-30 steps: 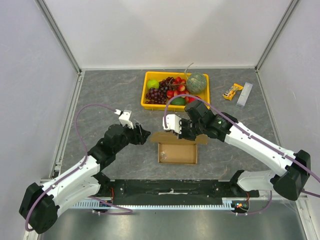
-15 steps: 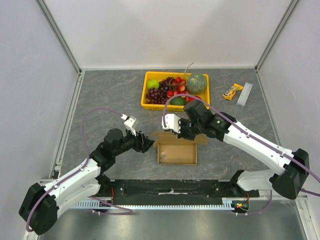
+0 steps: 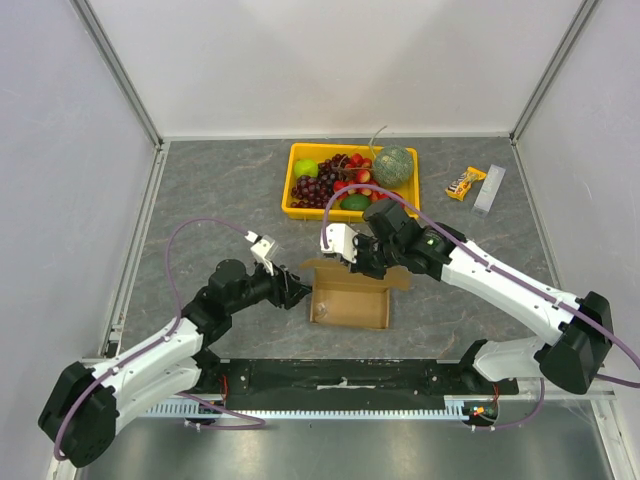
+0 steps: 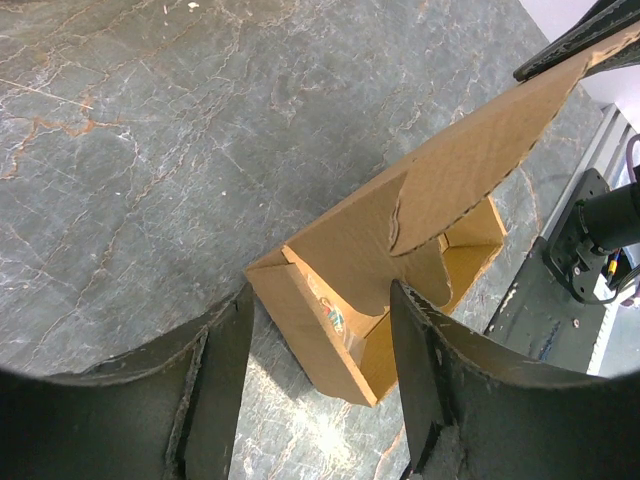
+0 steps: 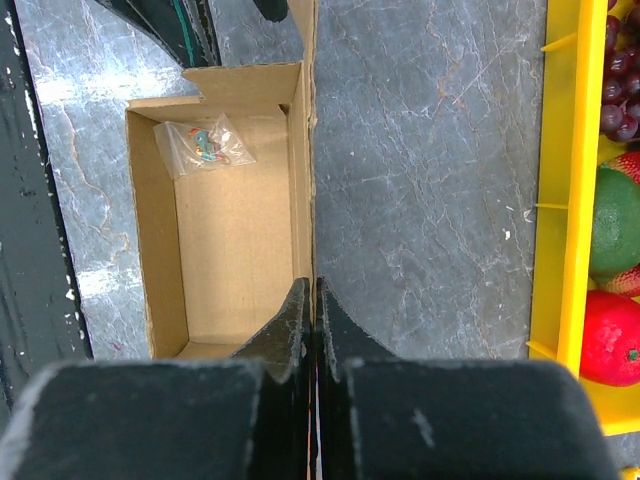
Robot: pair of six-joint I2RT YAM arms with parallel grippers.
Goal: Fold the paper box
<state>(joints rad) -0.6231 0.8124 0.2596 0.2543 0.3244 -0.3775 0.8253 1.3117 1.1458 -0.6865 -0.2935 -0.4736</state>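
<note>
- Paper box (image 3: pixel 350 303): brown, open-topped, mid-table, near the yellow tray (image 3: pixel 296 208); its left end has shifted slightly leftward over the last second.
- Right gripper (image 3: pixel 352 264): clenched on the box's raised rear flap, as before.
- Left gripper (image 3: pixel 298 292): jaws released; has advanced to the box's left corner.
- Small plastic bag (image 5: pixel 205 145): inside the box.

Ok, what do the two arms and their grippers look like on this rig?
The left arm and right arm are white tubular links between bulky black joints. A thin purple cable loops along each, and a small white camera housing sits on each wrist. The left gripper and right gripper have flat matte-black fingers with scuffed edges. A small green light glows on the right arm.
</note>
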